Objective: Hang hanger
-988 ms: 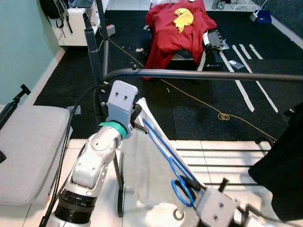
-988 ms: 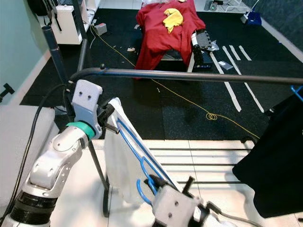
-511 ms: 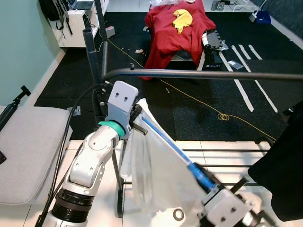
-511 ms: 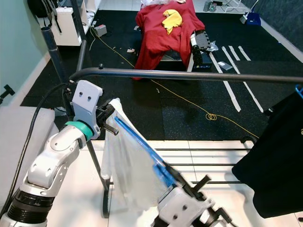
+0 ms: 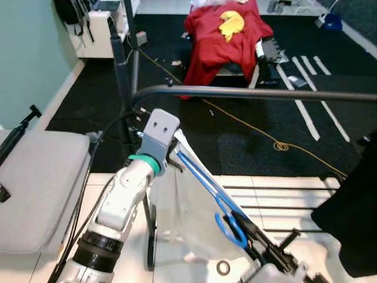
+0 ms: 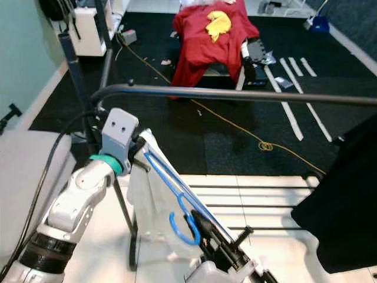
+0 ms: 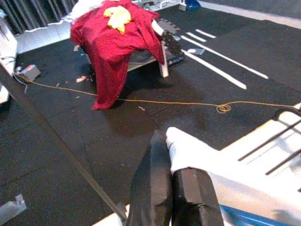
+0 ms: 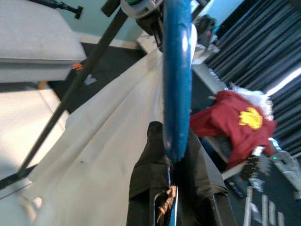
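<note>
Since half a second ago the blue hanger (image 5: pixel 212 191) has turned in the grip: it then showed edge-on as a single straight bar, and now its looped outline and curled hook (image 5: pixel 232 227) face the head camera again. Both arms sit much where they were.

Left pincer (image 7: pixel 171 188): fingers (image 7: pixel 149 181) pressed together on the white garment (image 5: pixel 185 209) at the upper end of the hanger, seen in the left wrist view with white cloth bunched at the fingertips. The grey wrist housing (image 5: pixel 160 132) sits just below the dark rail (image 5: pixel 247 93) of the clothes rack.

Right pincer (image 8: pixel 176 162): fingers closed on the lower end of the hanger, near its hook. The right wrist view shows the blue bar running up from between the fingers, with the white cloth spread beside it.

Hanger position: held between the two pincers, slanting down from the left pincer toward the right one, below the rail and apart from it. It is not hung. The white garment drapes from it toward the tiled floor (image 5: pixel 294 194).

Surroundings: a black garment (image 5: pixel 353 218) hangs at the right end of the rack. A grey cushion (image 5: pixel 35 183) lies on the robot's left. A red garment (image 5: pixel 221 32) with a yellow patch covers a bench on the black mat beyond, and a yellow cable (image 5: pixel 259 132) trails across that mat.
</note>
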You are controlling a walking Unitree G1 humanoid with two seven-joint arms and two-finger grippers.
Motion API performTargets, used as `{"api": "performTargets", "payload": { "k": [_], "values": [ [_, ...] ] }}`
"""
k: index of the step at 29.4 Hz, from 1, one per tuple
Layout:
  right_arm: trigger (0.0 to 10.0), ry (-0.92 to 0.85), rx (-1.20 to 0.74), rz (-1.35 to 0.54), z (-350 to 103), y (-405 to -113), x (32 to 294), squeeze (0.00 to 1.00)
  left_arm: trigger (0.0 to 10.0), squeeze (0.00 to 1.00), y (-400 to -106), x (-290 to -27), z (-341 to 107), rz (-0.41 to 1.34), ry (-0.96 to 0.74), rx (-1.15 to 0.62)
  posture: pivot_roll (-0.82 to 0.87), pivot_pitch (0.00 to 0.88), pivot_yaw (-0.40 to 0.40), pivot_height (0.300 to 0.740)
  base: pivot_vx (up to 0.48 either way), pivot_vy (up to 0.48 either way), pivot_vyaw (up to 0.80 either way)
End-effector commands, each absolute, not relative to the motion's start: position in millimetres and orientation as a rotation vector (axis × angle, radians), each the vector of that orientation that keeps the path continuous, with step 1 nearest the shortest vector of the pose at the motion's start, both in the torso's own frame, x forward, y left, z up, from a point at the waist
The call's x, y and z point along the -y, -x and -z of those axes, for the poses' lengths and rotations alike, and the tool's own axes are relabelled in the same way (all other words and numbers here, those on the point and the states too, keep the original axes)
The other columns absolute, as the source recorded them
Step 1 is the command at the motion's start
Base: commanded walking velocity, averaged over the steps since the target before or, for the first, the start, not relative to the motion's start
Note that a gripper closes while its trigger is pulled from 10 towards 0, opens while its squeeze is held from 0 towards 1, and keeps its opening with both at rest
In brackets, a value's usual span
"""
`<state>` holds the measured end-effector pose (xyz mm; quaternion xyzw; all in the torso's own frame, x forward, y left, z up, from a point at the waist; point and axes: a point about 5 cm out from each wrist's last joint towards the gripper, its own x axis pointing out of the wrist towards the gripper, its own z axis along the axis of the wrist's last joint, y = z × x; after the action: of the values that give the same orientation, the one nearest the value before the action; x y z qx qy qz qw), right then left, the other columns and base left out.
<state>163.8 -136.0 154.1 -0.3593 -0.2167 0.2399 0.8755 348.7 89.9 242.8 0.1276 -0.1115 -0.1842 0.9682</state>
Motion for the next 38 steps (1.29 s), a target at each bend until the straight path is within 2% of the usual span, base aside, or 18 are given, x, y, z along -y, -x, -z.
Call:
{"api": "performTargets", "payload": {
  "k": [1, 9, 14, 17, 19, 20, 21, 23, 24, 25, 28, 34, 36, 38],
  "values": [
    [10.0, 0.771, 0.441, -0.53, -148, -154, 135, 0.0, 10.0, 0.0, -355, -118, -250, 0.227, -0.247, 0.246, -0.21, 0.196, 0.079, 0.74, 0.0, 0.0, 0.0],
    [10.0, 0.837, 0.461, -0.479, -148, -147, 146, 0.0, 10.0, 0.0, -354, -129, -250, 0.236, -0.28, 0.234, -0.23, 0.205, 0.095, 0.74, 0.0, 0.0, 0.0],
    [10.0, 0.911, 0.582, -0.357, -163, -153, 152, 0.0, 10.0, 0.0, -345, -119, -236, 0.375, -0.32, 0.205, -0.22, 0.21, 0.099, 0.74, 0.0, 0.0, 0.0],
    [10.0, 0.923, 0.588, -0.318, -163, -153, 154, 0.0, 10.0, 0.0, -339, -112, -227, 0.46, -0.339, 0.179, -0.22, 0.212, 0.096, 0.74, 0.0, 0.0, 0.0],
    [10.0, 0.86, 0.526, -0.283, -160, -155, 159, 0.0, 10.0, 0.0, -338, -110, -226, 0.475, -0.346, 0.177, -0.21, 0.211, 0.094, 0.74, 0.0, 0.0, 0.0],
    [10.0, 0.744, 0.423, -0.279, -152, -158, 161, 0.0, 10.0, 0.0, -338, -109, -226, 0.474, -0.343, 0.177, -0.21, 0.212, 0.094, 0.74, 0.0, 0.0, 0.0],
    [10.0, 0.744, 0.423, -0.279, -152, -158, 161, 0.0, 10.0, 0.0, -338, -109, -226, 0.474, -0.343, 0.177, -0.21, 0.212, 0.094, 0.74, 0.0, 0.0, 0.0],
    [10.0, 0.677, 0.372, -0.334, -146, -158, 154, 0.0, 10.0, 0.0, -339, -108, -228, 0.462, -0.333, 0.183, -0.22, 0.213, 0.096, 0.74, 0.0, 0.0, 0.0],
    [10.0, 0.614, 0.314, -0.437, -140, -158, 143, 0.0, 10.0, 0.0, -339, -107, -232, 0.46, -0.313, 0.195, -0.22, 0.212, 0.099, 0.74, 0.0, 0.0, 0.0],
    [10.0, 0.614, 0.314, -0.437, -140, -158, 143, 0.0, 10.0, 0.0, -339, -107, -232, 0.46, -0.313, 0.195, -0.22, 0.212, 0.099, 0.74, 0.0, 0.0, 0.0],
    [10.0, 0.54, 0.229, -0.613, -133, -163, 127, 0.0, 10.0, 0.0, -336, -103, -241, 0.482, -0.256, 0.225, -0.23, 0.212, 0.103, 0.74, 0.0, 0.0, 0.0],
    [10.0, 0.528, 0.223, -0.631, -138, -178, 126, 0.0, 10.0, 0.0, -330, -97, -246, 0.526, -0.215, 0.254, -0.23, 0.212, 0.105, 0.74, 0.0, 0.0, 0.0],
    [10.0, 0.515, 0.227, -0.631, -143, -193, 126, 0.0, 10.0, 0.0, -323, -92, -247, 0.58, -0.189, 0.263, -0.23, 0.213, 0.107, 0.74, 0.0, 0.0, 0.0],
    [10.0, 0.515, 0.227, -0.631, -143, -193, 126, 0.0, 10.0, 0.0, -323, -92, -247, 0.58, -0.189, 0.263, -0.23, 0.213, 0.107, 0.74, 0.0, 0.0, 0.0]
  ]
}}
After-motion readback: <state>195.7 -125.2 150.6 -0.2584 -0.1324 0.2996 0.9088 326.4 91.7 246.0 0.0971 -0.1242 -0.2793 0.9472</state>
